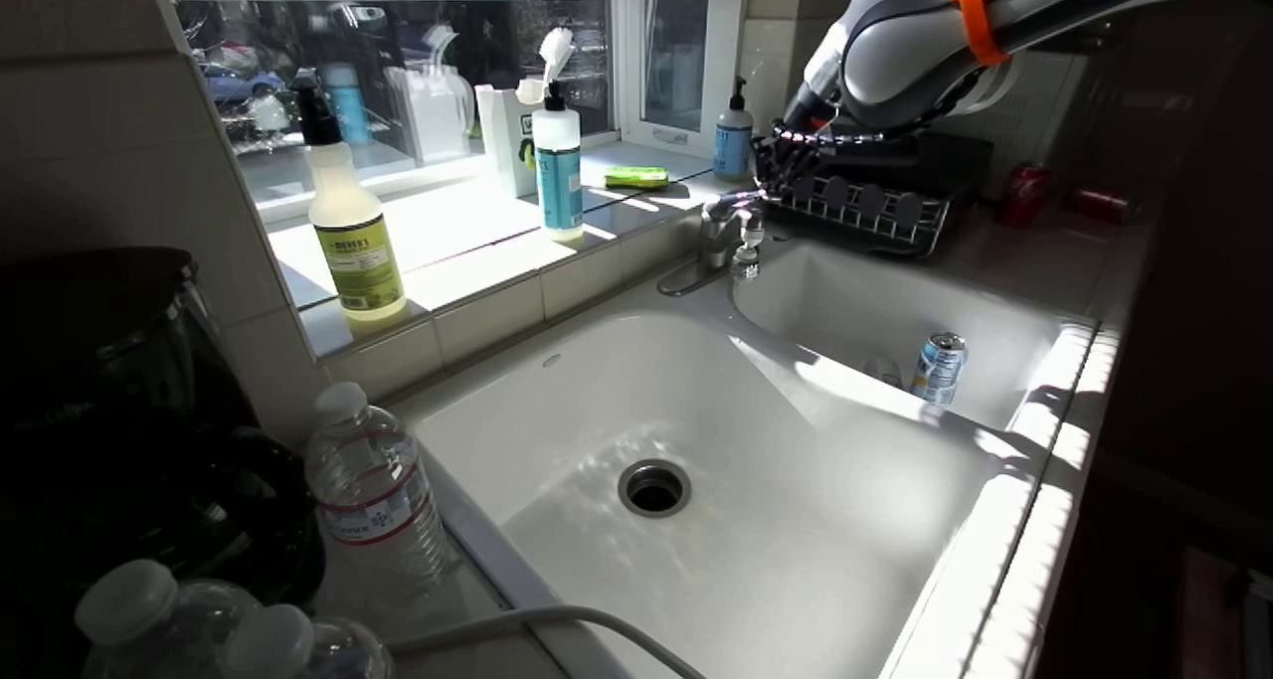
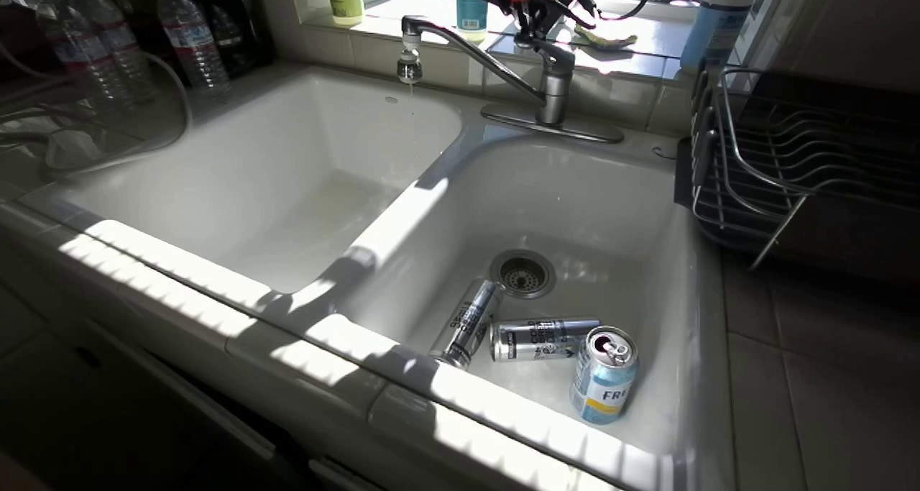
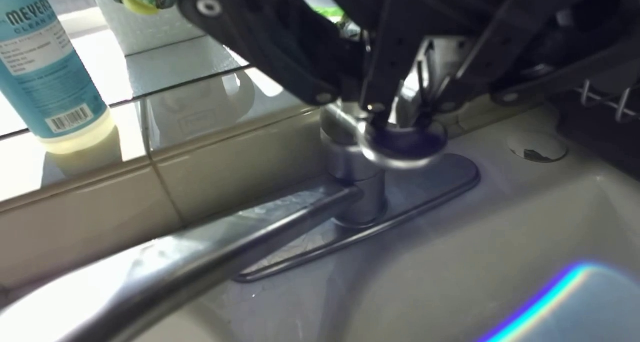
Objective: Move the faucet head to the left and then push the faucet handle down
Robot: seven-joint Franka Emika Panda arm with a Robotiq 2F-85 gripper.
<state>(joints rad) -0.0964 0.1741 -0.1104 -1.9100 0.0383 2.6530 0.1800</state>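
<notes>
Directly above the chrome faucet base, the black Robotiq gripper is hanging fingers-down. In the wrist view its fingers are standing close together, a narrow gap showing between them. The tips are overlapping the faucet handle and appear to be touching it; whether they are clasping it or only pressing on it, I cannot tell.

Going left to right around the base: clear plastic water bottles are standing well apart from it, on its left. Behind it and to the left, on the window sill, a yellow-green Meyer's bottle and then a teal Meyer's bottle are standing upright. In front of it, in the right basin, two silver cans are lying near an upright light blue can. Behind the base and to its right, a blue pump bottle is standing on the sill, and a wire dish rack is sitting on the base's right.

The slim, shiny faucet head is slanting up and leftward from the base, its outlet pointing down over the left basin. The short chrome handle is sitting atop the base, partly hidden by the gripper.
</notes>
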